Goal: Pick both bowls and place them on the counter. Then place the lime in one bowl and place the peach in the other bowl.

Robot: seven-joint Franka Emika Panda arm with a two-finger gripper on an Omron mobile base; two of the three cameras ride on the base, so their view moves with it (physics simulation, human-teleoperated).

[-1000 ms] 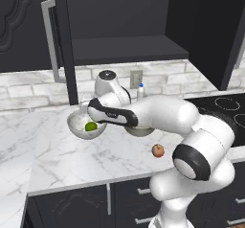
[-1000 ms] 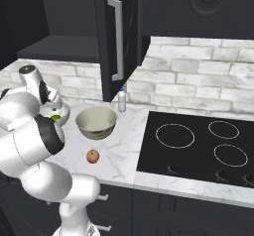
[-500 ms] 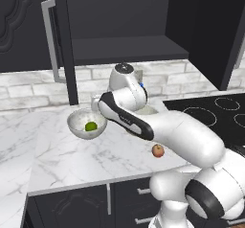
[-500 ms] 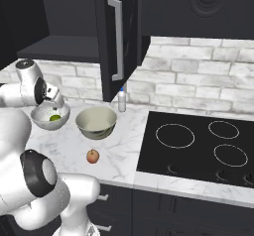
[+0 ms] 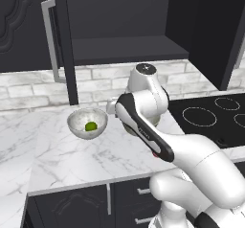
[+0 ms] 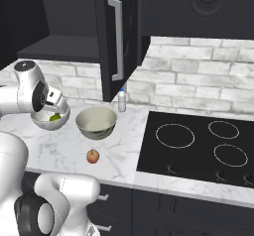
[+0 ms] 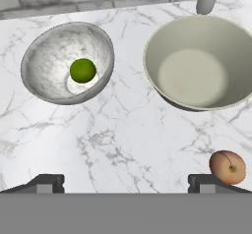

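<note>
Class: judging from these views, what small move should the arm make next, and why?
Probably shift the open tool over the peach and lower it. The lime already lies in the marbled bowl, the cream bowl is empty, and the peach sits on the counter.

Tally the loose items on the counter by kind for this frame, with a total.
Bowls: 2, marbled bowl and cream bowl
Fruit: 2, lime in the marbled bowl, peach on the counter
Bottles: 1, small bottle by the wall
Total: 5
</note>
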